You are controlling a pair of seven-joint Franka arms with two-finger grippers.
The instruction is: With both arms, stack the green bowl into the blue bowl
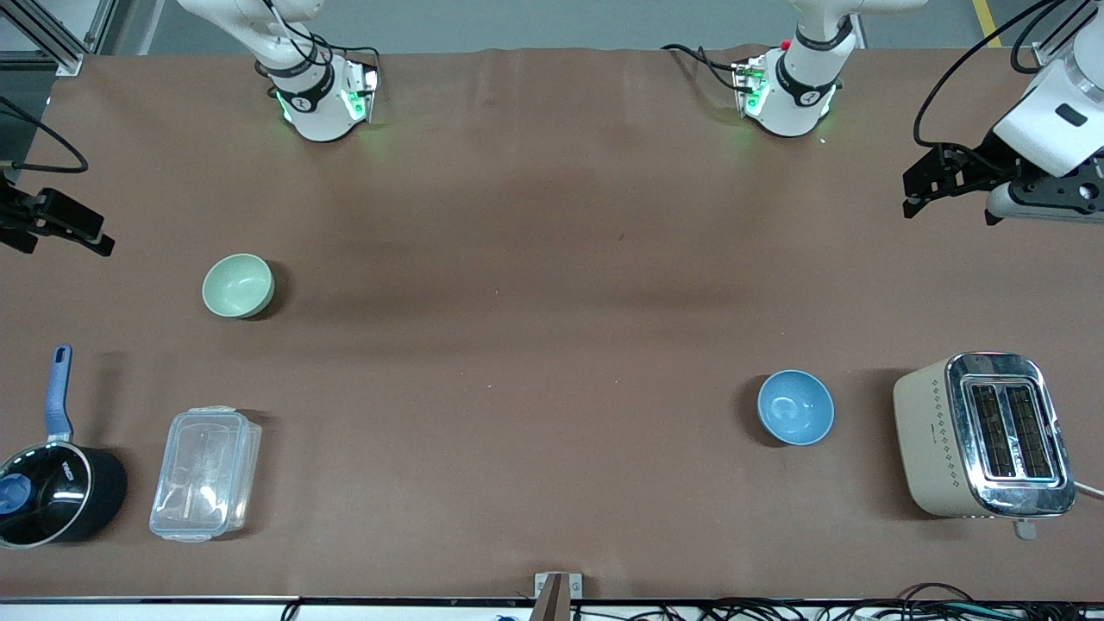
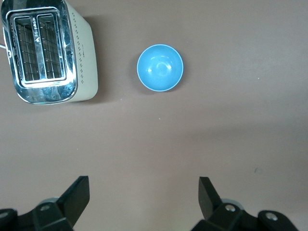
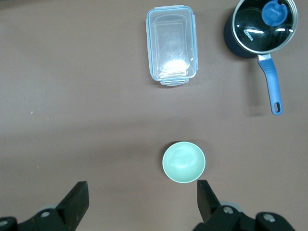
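The green bowl (image 1: 238, 285) sits upright and empty toward the right arm's end. The blue bowl (image 1: 795, 407), also upright and empty, lies well apart, nearer the camera.

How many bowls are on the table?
2. The green bowl sits toward the right arm's end of the table. The blue bowl sits beside the toaster toward the left arm's end, nearer the front camera. None seems hidden.

1. Your front view looks down from high across the table (image 1: 552, 259), facing both arm bases.
2. Your left wrist view looks straight down, high above the blue bowl (image 2: 160, 67) and toaster (image 2: 48, 50); the front view shares both.
3. Your right wrist view looks down likewise on the green bowl (image 3: 184, 162), clear container (image 3: 172, 44) and saucepan (image 3: 262, 29), also shared.
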